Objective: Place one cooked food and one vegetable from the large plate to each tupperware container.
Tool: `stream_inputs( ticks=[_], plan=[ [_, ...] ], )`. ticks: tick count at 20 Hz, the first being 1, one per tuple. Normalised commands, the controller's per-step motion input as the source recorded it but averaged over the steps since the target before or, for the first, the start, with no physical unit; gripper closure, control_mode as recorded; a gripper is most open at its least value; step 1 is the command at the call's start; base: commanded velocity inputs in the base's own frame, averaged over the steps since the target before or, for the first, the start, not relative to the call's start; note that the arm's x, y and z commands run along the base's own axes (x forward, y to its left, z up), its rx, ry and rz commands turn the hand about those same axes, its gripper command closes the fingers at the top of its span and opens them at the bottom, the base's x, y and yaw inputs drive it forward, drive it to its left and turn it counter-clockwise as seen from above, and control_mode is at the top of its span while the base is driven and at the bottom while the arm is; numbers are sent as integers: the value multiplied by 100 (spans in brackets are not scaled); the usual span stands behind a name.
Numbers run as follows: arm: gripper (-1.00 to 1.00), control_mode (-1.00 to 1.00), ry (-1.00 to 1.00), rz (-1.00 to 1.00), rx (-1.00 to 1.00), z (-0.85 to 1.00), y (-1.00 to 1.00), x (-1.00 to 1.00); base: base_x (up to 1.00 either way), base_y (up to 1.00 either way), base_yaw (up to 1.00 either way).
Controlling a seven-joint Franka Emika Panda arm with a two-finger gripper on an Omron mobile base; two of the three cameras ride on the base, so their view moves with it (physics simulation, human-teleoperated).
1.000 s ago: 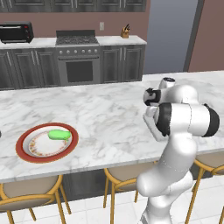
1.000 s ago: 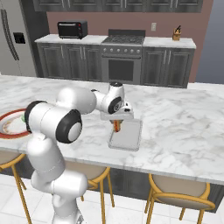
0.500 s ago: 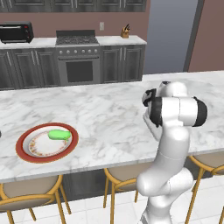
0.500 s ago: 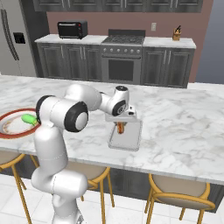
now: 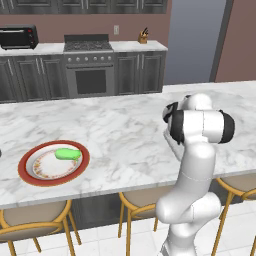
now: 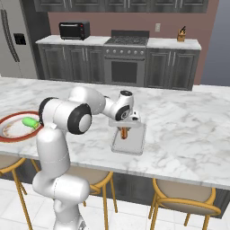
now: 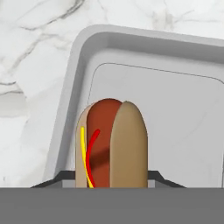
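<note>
Here the gripper (image 6: 124, 133) holds a hot dog (image 7: 112, 144), its jaws closed on the bun from either side, and hangs just over the tupperware container (image 6: 129, 138) on the marble counter (image 6: 188, 130). In the hand view the hot dog lies about level over the tray floor, with the sausage and its yellow and red stripes on one side and the plain bun on the other; the tray's raised lip curves around one corner nearby. It sits nearer that corner and one long wall than the middle of the tray, so the sensible way to finish this step, I judge, is to nudge the hand a little toward the tray's centre before lowering, bring the bun down until it touches the floor or nearly so, then open the jaws and lift straight up so the bun does not drag or tip over the lip. Room should be left beside it for a vegetable. Farther along the counter, well apart from the tray, sits the large plate (image 5: 25, 172) with a green vegetable (image 5: 67, 153) resting on it. Beyond the counter stands the stove (image 6: 125, 60), with a toaster oven (image 6: 74, 30) on the back counter.
</note>
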Motion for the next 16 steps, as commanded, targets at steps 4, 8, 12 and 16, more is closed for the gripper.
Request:
stream_inputs(
  ticks=[4, 8, 12, 16],
  plan=[
    [100, -100, 0, 0, 19, -37, 19, 0, 0, 0, 0],
    [100, -100, 0, -1, 12, -36, 6, 1, 0, 0, 0],
    [100, -100, 0, -4, 0, -9, 1, 20, 0, 0, 0],
    [-100, -100, 0, -7, 0, -12, 0, 0, 0, 0, 0]
  ],
)
